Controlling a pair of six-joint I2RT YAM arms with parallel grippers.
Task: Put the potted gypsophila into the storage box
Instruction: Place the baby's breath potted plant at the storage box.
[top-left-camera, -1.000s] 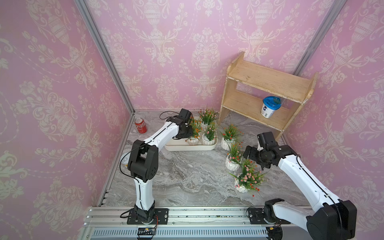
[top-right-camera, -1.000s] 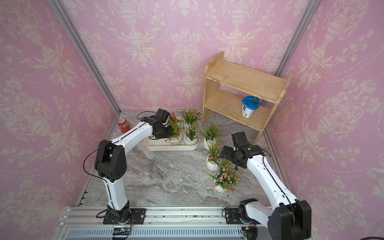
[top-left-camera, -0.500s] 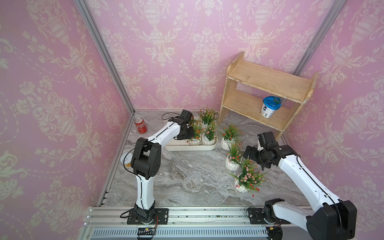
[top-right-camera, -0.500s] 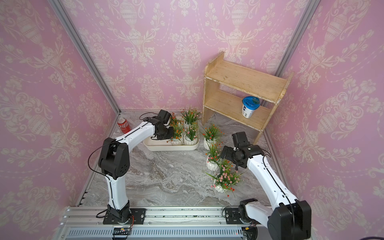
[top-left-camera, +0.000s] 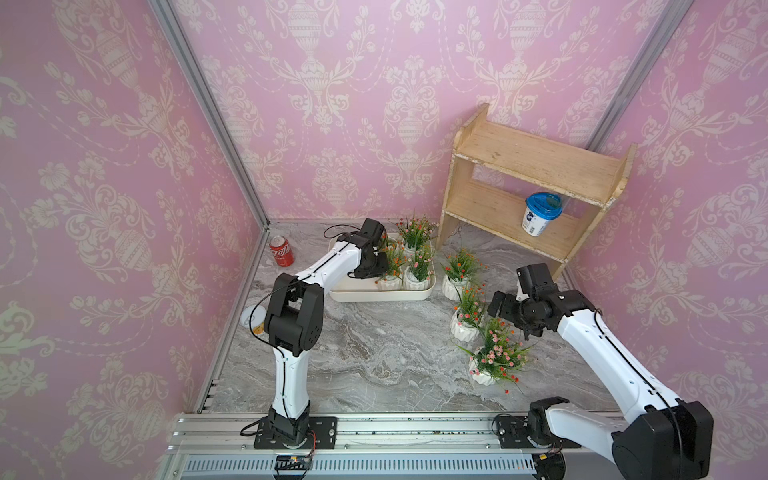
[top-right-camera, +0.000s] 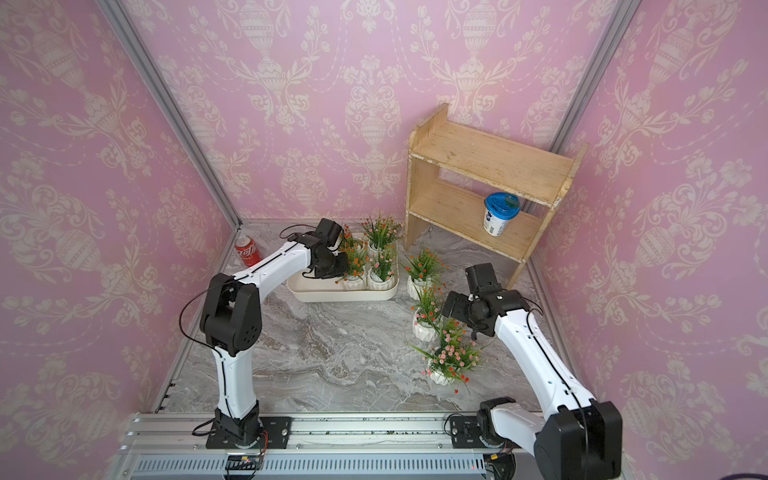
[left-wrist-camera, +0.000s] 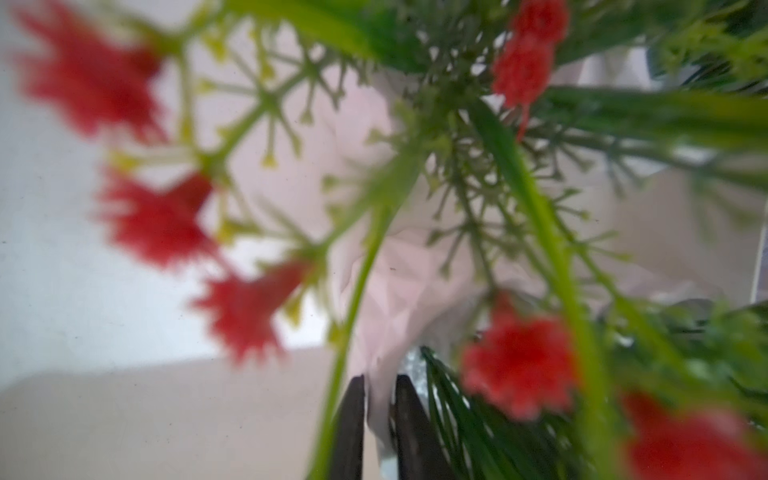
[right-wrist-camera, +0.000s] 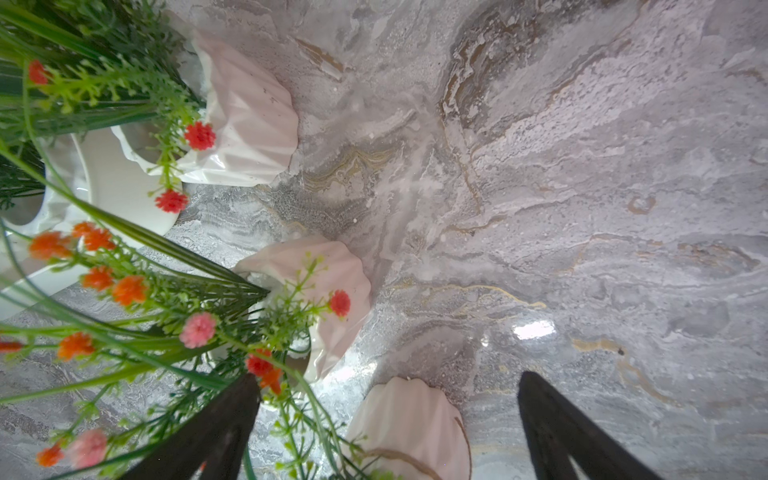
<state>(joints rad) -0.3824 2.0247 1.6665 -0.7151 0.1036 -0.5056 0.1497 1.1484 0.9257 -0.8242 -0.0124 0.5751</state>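
Observation:
The cream storage box (top-left-camera: 382, 296) (top-right-camera: 340, 296) lies at the back of the marble table and holds several potted gypsophila. My left gripper (top-left-camera: 384, 271) (top-right-camera: 345, 270) reaches into the box from the left. Its narrow jaws (left-wrist-camera: 379, 380) pinch the rim of an orange-red-flowered pot (top-left-camera: 390, 282) (left-wrist-camera: 395, 270) standing in the box. Three more pots stand outside on the right: (top-left-camera: 455, 286), (top-left-camera: 464, 330) and a pink-flowered one (top-left-camera: 484, 376) (right-wrist-camera: 411, 428). My right gripper (top-left-camera: 513, 322) (top-right-camera: 465, 320) (right-wrist-camera: 388, 378) hangs wide open above that pink-flowered pot, holding nothing.
A wooden two-tier shelf (top-left-camera: 536, 166) stands at the back right, with a blue-lidded cup (top-left-camera: 540, 214) on its lower board. A red can (top-left-camera: 281, 250) sits near the back left corner. A small cup (top-left-camera: 253, 320) lies by the left wall. Pink walls close three sides.
My left arm's elbow has swung closer to the box while its gripper stays among the pots there. The right arm has held still.

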